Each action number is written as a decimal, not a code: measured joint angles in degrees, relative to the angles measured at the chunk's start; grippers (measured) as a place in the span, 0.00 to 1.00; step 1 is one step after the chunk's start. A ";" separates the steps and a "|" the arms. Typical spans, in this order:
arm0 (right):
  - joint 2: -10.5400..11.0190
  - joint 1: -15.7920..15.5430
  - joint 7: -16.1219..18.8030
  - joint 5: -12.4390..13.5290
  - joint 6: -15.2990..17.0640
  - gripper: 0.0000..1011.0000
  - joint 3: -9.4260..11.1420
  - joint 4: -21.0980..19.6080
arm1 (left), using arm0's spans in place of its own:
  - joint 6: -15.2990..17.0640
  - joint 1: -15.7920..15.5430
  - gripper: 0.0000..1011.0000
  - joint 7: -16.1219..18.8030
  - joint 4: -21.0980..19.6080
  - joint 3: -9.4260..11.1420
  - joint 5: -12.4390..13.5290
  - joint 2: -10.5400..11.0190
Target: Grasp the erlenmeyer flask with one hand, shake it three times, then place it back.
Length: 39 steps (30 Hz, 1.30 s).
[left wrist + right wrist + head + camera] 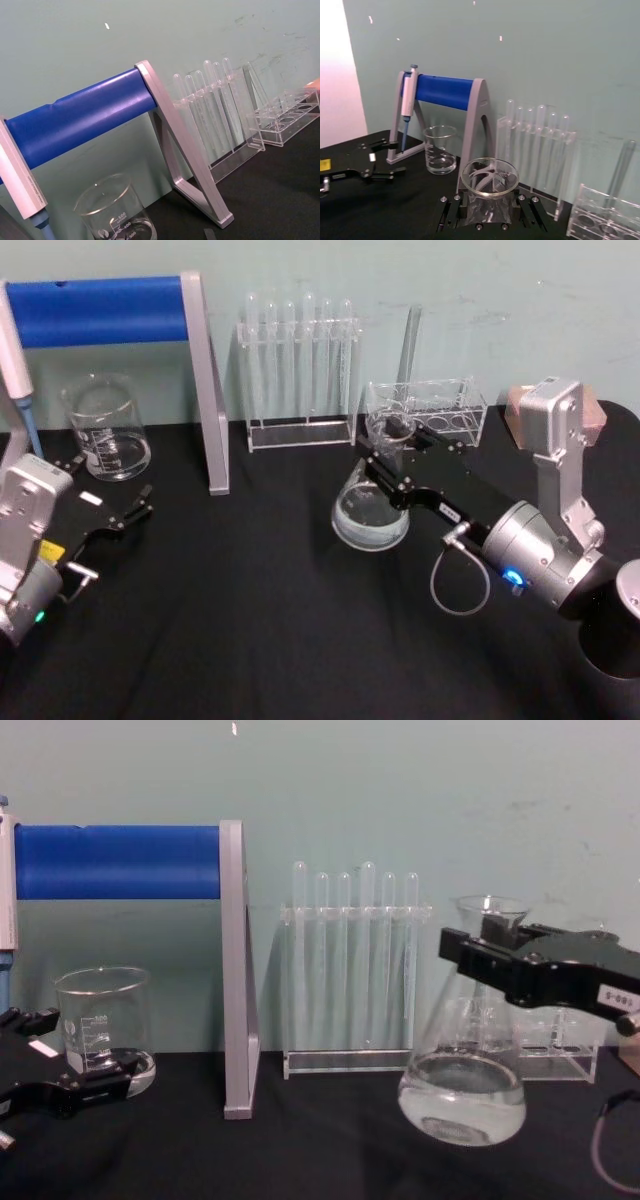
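Observation:
The erlenmeyer flask [371, 512], clear glass with some clear liquid in its wide base, stands upright right of centre over the black table. My right gripper [388, 445] reaches in from the right and is shut on the flask's neck just under the rim. The chest view shows its black jaws [480, 960] clamped across the neck of the flask [462, 1100]. Whether the base touches the table I cannot tell. The right wrist view looks down on the flask's rim [490, 177] between the fingers. My left gripper [108, 485] rests open at the far left, apart from the flask.
A graduated beaker [105, 430] stands at the back left beside a pipette stand with a blue bar [100, 310] and grey leg [212, 410]. A test tube rack [298, 365] and a second clear rack [430, 410] line the back wall behind the flask.

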 joint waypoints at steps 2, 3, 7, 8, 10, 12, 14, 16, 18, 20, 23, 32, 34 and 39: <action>0.00 0.02 0.12 0.08 0.00 0.45 -0.29 -0.05 | 0.00 0.00 0.99 0.00 0.00 0.00 0.00 0.00; 0.00 0.03 0.17 0.12 0.00 0.45 -0.43 -0.06 | 0.00 0.00 0.99 0.00 0.00 0.00 0.00 0.00; 0.03 0.09 0.37 0.22 0.00 0.45 -1.16 -0.09 | 0.00 0.00 0.99 0.00 0.00 0.00 0.00 0.00; 0.04 0.12 0.39 0.22 -0.01 0.45 -1.42 -0.09 | 0.00 0.00 0.99 0.00 0.00 0.00 0.00 0.00; 0.02 0.19 0.45 0.22 -0.10 0.45 -1.73 0.11 | 0.00 0.00 0.99 0.00 0.00 0.00 0.00 0.00; -0.01 0.27 0.52 0.21 -0.23 0.45 -1.96 0.35 | 0.00 0.00 0.99 0.00 0.00 0.00 0.00 0.00; -0.06 0.39 0.63 0.11 -0.49 0.45 -2.34 0.82 | 0.00 0.00 0.99 0.00 0.00 0.00 0.00 0.00; -0.09 0.49 0.71 0.01 -0.62 0.45 -2.59 1.10 | 0.00 0.00 0.99 0.00 0.00 0.00 0.00 0.00; -0.11 0.53 0.91 -0.18 -0.86 0.45 -2.99 1.54 | 0.00 0.00 0.99 0.00 0.00 0.00 0.00 0.00; -0.16 0.60 1.09 -0.31 -1.18 0.45 -3.36 2.06 | 0.00 0.00 0.99 0.00 0.00 0.00 0.00 0.00; -0.21 0.61 1.33 -0.49 -1.56 0.45 -3.73 2.62 | 0.00 0.00 0.99 0.00 0.00 0.00 0.00 0.00; -0.41 0.60 1.99 -1.10 -3.05 0.45 -4.64 4.70 | 0.00 0.00 0.99 0.00 0.00 0.00 0.00 0.00; -0.50 0.59 2.18 -1.25 -3.50 0.45 -4.79 5.30 | 0.00 0.00 0.99 0.00 0.00 0.00 0.00 0.00; -0.69 0.66 2.55 -1.53 -4.12 0.45 -5.16 6.37 | 0.00 0.00 0.99 0.00 0.00 0.00 0.00 0.00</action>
